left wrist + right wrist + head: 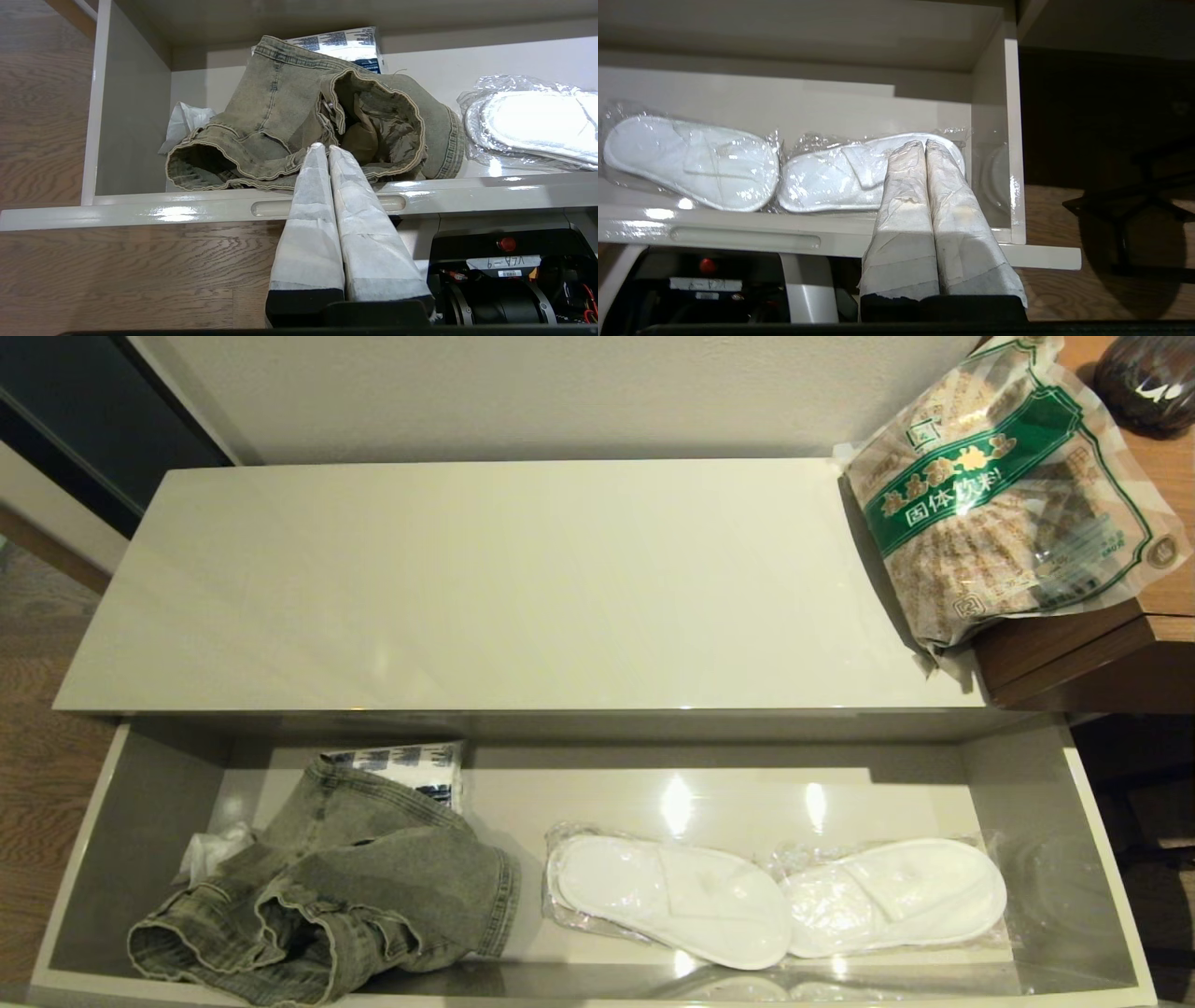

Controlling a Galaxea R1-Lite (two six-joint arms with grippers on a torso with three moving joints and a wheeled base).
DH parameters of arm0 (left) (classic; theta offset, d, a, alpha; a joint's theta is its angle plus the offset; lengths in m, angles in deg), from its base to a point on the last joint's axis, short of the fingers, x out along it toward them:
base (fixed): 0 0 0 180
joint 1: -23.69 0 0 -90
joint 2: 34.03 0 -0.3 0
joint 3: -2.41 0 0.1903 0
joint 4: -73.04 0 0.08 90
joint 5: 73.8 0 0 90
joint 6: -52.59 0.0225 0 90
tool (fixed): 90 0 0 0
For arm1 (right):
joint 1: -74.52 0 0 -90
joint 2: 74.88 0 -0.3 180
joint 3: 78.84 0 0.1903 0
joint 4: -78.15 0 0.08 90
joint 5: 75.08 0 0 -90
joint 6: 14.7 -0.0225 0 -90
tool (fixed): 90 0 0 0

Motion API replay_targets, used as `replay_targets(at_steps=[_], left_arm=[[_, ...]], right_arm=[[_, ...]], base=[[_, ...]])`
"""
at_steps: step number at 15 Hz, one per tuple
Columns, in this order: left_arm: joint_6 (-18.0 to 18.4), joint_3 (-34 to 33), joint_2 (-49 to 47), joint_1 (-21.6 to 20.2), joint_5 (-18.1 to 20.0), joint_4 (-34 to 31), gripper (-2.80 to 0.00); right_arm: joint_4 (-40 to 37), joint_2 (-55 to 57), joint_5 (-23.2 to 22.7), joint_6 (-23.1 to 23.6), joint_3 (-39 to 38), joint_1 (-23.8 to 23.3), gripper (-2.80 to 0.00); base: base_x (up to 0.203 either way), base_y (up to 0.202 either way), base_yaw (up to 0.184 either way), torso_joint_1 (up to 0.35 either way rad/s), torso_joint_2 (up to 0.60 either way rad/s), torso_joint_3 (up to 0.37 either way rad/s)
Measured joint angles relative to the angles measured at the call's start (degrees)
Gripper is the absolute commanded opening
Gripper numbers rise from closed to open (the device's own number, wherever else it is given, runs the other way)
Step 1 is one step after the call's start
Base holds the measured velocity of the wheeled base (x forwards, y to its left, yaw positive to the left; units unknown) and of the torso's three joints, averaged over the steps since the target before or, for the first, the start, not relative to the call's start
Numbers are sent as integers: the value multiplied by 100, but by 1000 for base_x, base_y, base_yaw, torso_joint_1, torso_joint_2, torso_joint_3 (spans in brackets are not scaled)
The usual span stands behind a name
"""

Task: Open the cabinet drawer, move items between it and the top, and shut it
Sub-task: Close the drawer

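Drawer [1102, 933] open. Denim garment [355, 887] at its left end, granule bag [1008, 495] on top [467, 588]. Left gripper [325, 148], right gripper [923, 143] both closed, empty. Next: open left, pinch thick waistband fold, lift straight.

hotel room (probably), wrapped slippers [775, 896], cabinet drawer [1027, 784]

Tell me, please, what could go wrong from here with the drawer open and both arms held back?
The denim garment lies bunched against the front wall of the cabinet drawer; a cuff could catch on closing. The bag of granules overhangs the right end of the top and may slip when gripped. The left gripper is shut, so it must open before grasping.
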Motion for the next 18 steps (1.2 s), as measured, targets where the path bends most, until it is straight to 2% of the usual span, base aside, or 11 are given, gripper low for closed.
replay_targets(at_steps=[3,6,8,13,15,18], left_arm=[[-2,0,0,-1,0,0,-280],[-2,0,0,-1,0,2,-280],[-2,0,0,-1,0,2,-280],[-2,0,0,-1,0,2,-280],[10,0,0,-1,2,1,-280],[139,2,0,-1,17,0,-280]], right_arm=[[-220,0,122,141,314,0,-280],[-1407,0,152,71,1347,0,-280],[-1783,0,139,-6,1458,0,-280],[-1651,0,124,-12,1200,0,-280],[-1392,0,126,3,852,0,-280],[-1095,-2,-259,-5,455,0,-280]], base=[[0,0,0,0,0,0],[0,0,0,0,0,0],[0,0,0,0,0,0],[0,0,0,0,0,0],[0,0,0,0,0,0],[0,0,0,0,0,0]])
